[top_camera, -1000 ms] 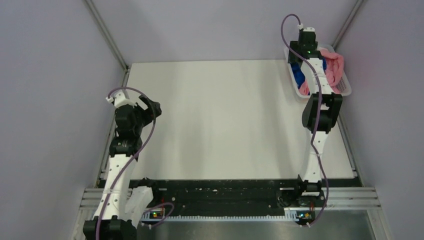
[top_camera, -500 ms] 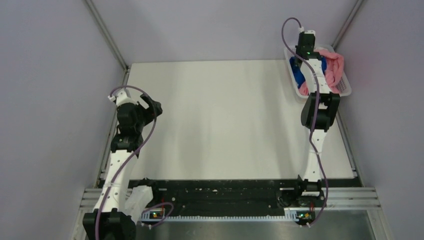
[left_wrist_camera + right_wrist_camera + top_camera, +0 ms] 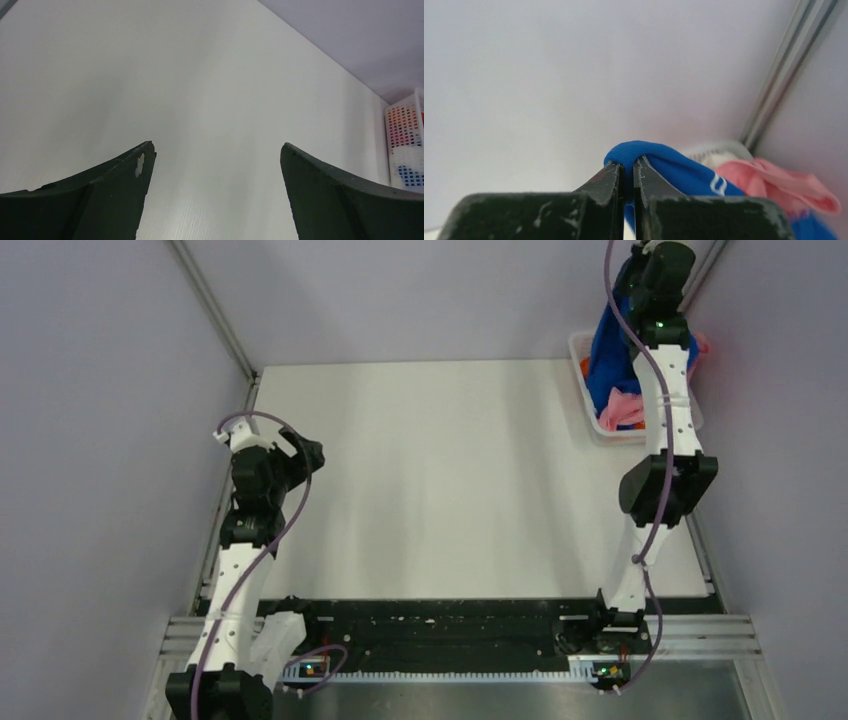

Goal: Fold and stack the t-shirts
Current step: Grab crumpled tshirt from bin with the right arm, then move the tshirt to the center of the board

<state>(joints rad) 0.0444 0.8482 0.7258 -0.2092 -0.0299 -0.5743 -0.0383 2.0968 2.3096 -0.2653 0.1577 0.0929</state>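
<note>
My right gripper (image 3: 628,167) is shut on a fold of the royal blue t-shirt (image 3: 674,170), which shows a bit of white lettering. In the top view the right gripper (image 3: 640,270) is raised high above the back right corner. The blue t-shirt (image 3: 607,350) hangs down from it into the white basket (image 3: 580,344). A pink t-shirt (image 3: 622,408) lies crumpled in the basket, with a bit of orange cloth (image 3: 585,366) at its left side. Pink cloth (image 3: 784,185) also shows beside the blue one. My left gripper (image 3: 310,455) stands open over the table's left side, nothing between its fingers (image 3: 142,165).
The white lattice basket (image 3: 402,145) sits at the table's far right corner, close to the metal frame post (image 3: 784,65) and the walls. The white table (image 3: 450,480) lies between the two arms. A black rail (image 3: 450,625) runs along the near edge.
My right gripper shut on the blue t-shirt in the basket and lifted it up and back, so the shirt now hangs above the basket. The left arm barely moved.
</note>
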